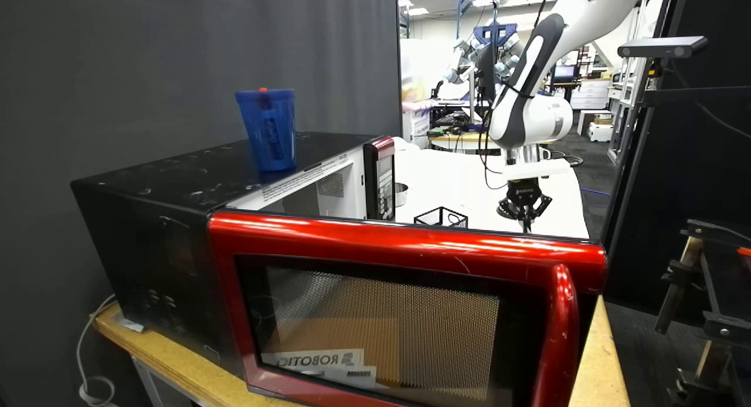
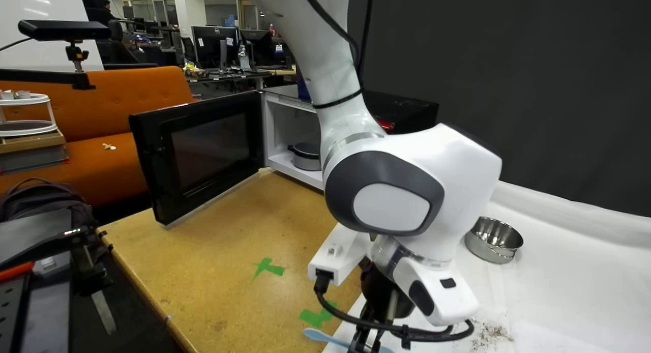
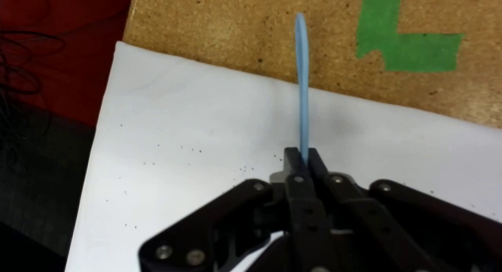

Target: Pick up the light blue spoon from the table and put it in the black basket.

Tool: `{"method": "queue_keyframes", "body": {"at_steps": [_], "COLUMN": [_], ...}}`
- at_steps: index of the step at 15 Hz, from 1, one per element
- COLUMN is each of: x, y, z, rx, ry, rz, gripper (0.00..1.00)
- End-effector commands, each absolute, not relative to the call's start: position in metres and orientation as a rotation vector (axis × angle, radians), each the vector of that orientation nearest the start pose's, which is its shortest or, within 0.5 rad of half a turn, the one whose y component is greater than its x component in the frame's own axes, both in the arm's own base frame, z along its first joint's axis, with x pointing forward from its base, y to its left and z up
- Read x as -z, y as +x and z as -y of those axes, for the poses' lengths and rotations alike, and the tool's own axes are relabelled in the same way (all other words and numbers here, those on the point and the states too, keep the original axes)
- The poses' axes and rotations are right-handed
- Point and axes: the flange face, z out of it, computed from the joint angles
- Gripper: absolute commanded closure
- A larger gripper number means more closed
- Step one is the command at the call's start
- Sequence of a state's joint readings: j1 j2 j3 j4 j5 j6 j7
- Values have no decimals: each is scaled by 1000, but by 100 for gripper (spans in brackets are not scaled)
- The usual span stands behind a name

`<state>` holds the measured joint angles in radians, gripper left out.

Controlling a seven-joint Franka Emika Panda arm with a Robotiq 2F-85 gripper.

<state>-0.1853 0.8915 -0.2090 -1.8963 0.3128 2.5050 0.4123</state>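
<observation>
In an exterior view, find the tool (image 1: 526, 223) low over the white worktop (image 1: 446, 187), beyond the red microwave door (image 1: 405, 237). Note the black basket (image 1: 441, 213) on the tool's picture-left side, near but apart, showing only rim and upper wires above the door.

In an exterior view, see the light blue spoon (image 2: 319, 335) crossing the tool at the bottom edge, scoop end out to the tool's picture-left. No sight of the basket; likely behind the white arm (image 2: 391, 205).

In the wrist view, see both fingers (image 3: 291, 158) of the tool drawn together on the spoon's handle, with no gap beyond the handle's own thickness. Long axis straight ahead of the tool, scoop end farthest out, past the white and over bare wood (image 3: 235, 48). Cannot tell whether clear of the worktop. Judge the grip made, the carry not yet done. Expect the basket off to the tool's right here, crosswise to the spoon's axis: lift, then swing sideways.
</observation>
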Motion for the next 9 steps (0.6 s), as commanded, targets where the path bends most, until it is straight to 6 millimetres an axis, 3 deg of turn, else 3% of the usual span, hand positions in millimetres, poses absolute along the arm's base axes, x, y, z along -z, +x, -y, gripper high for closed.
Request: {"method": "queue_keyframes", "body": {"at_steps": [1, 6, 9], "x": [-54, -87, -98], "y": [531, 548, 561], "z": [229, 222, 200], "rx": [-377, -310, -262], "ry": [-2660, -2613, -2592], "rz": [-1587, -1569, -1539], "gripper": [99, 99, 99]}}
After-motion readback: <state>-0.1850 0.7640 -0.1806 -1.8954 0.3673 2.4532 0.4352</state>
